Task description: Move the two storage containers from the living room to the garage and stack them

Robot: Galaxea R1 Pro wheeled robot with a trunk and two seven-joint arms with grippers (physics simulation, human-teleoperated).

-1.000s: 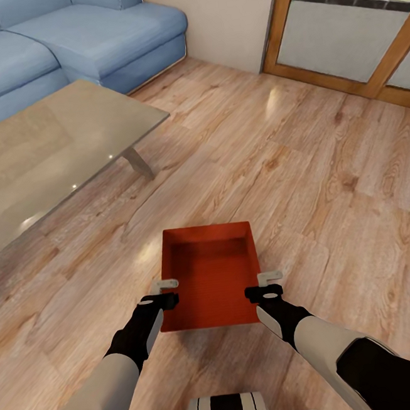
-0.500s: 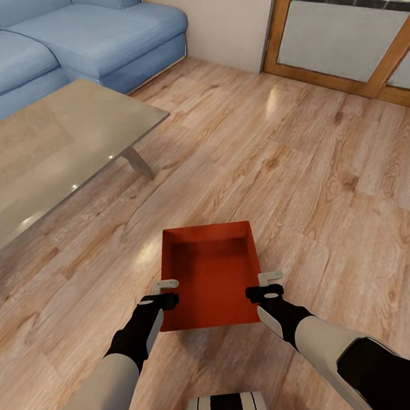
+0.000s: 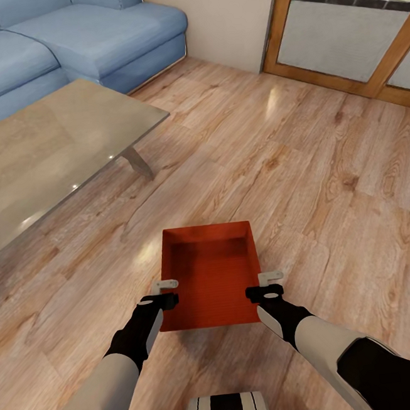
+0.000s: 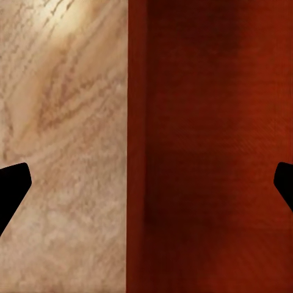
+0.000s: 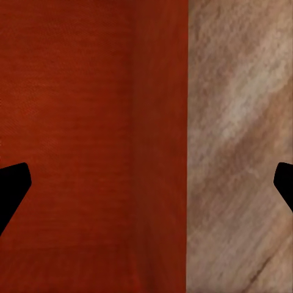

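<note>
One orange-red container (image 3: 211,279) is seen on the light wood floor (image 3: 303,176) of the living room, directly ahead of the robot at twelve o'clock and low in the head view. Its long axis runs from six to twelve o'clock, straight away from the robot, so the two long walls lie at nine and three o'clock.

The left gripper (image 3: 165,293) is placed at the nine o'clock wall, near the corner closest to the robot; the right gripper (image 3: 269,285) is placed at the three o'clock wall at the matching spot. Neither arm is nearer: the bin is bracketed evenly between them.

In the left wrist view the container wall (image 4: 135,146) is seen running between the two dark fingertips (image 4: 12,186), one tip over bare floor and the other over the bin's inside. The same is shown in the right wrist view, where the wall (image 5: 177,146) lies between the fingertips (image 5: 12,186). Both pairs of fingers are spread wide, with the wall straddled but not pinched.

It is judged that the coming move turns on this straddle: each wall is already lined up between the fingers, so a closing of both sides would be called for before any lift. The second container is not seen here. A glass coffee table (image 3: 48,158) and blue sofa (image 3: 56,50) lie towards ten and eleven o'clock.
</note>
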